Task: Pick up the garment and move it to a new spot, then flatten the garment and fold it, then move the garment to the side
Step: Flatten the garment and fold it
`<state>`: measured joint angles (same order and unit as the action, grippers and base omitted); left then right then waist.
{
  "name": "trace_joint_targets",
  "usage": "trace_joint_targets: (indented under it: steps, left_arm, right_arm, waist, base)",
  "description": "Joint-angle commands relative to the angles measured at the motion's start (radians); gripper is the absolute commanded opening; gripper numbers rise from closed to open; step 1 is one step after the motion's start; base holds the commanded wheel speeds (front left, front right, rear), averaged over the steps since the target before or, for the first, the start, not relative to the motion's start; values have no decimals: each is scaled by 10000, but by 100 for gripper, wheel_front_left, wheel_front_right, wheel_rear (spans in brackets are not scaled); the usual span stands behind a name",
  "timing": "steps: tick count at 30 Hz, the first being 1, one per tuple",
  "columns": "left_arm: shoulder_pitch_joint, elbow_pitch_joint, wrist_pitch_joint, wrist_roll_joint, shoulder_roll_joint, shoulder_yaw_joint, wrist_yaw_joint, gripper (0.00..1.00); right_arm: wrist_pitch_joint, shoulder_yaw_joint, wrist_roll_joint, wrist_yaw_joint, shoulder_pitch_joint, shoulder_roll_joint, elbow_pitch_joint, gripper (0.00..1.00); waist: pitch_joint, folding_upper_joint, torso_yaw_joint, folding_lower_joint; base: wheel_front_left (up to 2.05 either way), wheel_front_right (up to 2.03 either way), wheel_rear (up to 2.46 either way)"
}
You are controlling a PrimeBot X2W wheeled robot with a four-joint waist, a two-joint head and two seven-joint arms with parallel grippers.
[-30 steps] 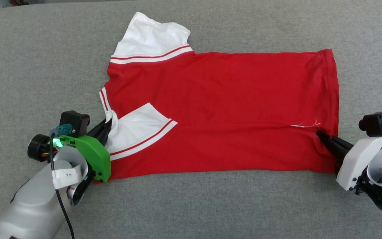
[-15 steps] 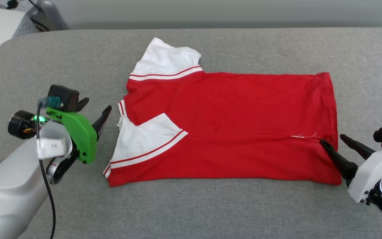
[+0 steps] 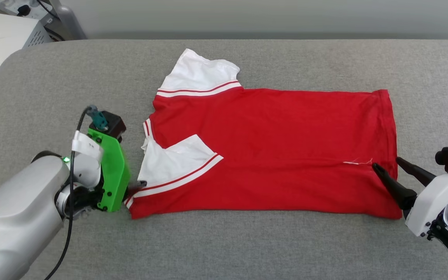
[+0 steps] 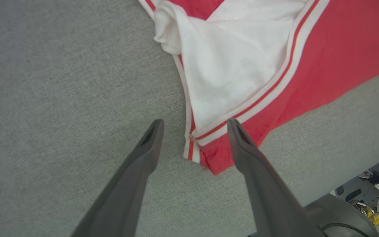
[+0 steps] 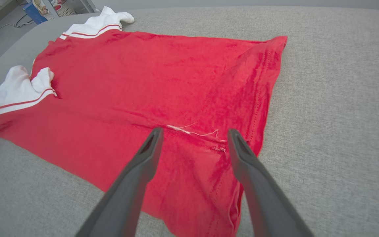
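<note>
The garment [image 3: 278, 155] lies spread flat on the grey table [image 3: 247, 241] in the middle of the head view. Its red body runs across the frame, hem at the right and collar end at the left. One white sleeve [image 3: 200, 74] points toward the upper left of the frame. The other sleeve [image 3: 173, 163] is folded in over the red, its striped trim slanting down toward the lower left corner of the cloth. My left gripper [image 4: 194, 123] is spread wide and holds nothing. In the left wrist view its two fingers stand either side of that lower corner, one over bare table and the other over the red edge; I cannot tell whether it touches the cloth. My right gripper [image 3: 386, 162] is at the right of the head view, also spread and empty, with its fingers over the hem near a loose white thread [image 3: 358, 161]. A white cabinet [image 3: 2, 39] sits beyond the table at the upper left.
</note>
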<state>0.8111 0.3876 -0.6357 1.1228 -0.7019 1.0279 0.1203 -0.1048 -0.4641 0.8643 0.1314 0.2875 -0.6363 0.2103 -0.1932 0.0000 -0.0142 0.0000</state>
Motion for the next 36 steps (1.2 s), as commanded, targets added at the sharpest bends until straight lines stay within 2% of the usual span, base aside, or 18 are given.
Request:
trace_joint_targets:
  steps: [1, 16, 17, 18, 23, 26, 31, 36]
  left_arm:
    - [-10, 32, -163, 207, -57, 92, 38, 100]
    - [-1183, 1384, -56, 272, 495, 762, -3, 100]
    - [-1223, 1459, 59, 295, 555, 745, 6, 17]
    - [-1244, 1517, 156, 297, 596, 736, 13, 0]
    - [-1174, 1411, 1173, 169, 556, 490, 51, 0]
    - [-1155, 1036, 1693, 82, 311, 352, 67, 0]
    - [-1259, 214, 2360, -84, -175, 179, 29, 0]
    - [-1443, -764, 2666, -289, -578, 109, -321, 0]
  right_arm:
    - [-72, 48, -105, -7, -132, 64, -80, 100]
    - [-374, 213, -273, -7, 64, 312, -280, 100]
    - [-363, 253, -315, -7, 98, 307, -303, 100]
    - [-344, 296, -371, -7, 127, 299, -316, 100]
    - [-686, 304, -758, -7, 443, 113, -502, 100]
    - [-1123, 419, -923, -7, 703, -172, -718, 100]
    - [-2685, 343, -927, -7, 988, -900, -1171, 100]
    - [-4684, 405, -482, -7, 945, -1272, -1193, 100]
  waist:
    - [-57, 0, 73, 0]
    - [-549, 0, 455, 0]
    - [-549, 0, 453, 0]
    - [-537, 0, 450, 0]
    - [-288, 0, 473, 0]
    - [-91, 0, 475, 0]
    - [117, 0, 429, 0]
    - [71, 0, 338, 0]
  base:
    - [0, 0, 0]
    - [0, 0, 0]
    - [0, 0, 0]
    - [0, 0, 0]
    - [0, 0, 0]
    - [0, 0, 0]
    - [0, 0, 0]
    - [0, 0, 0]
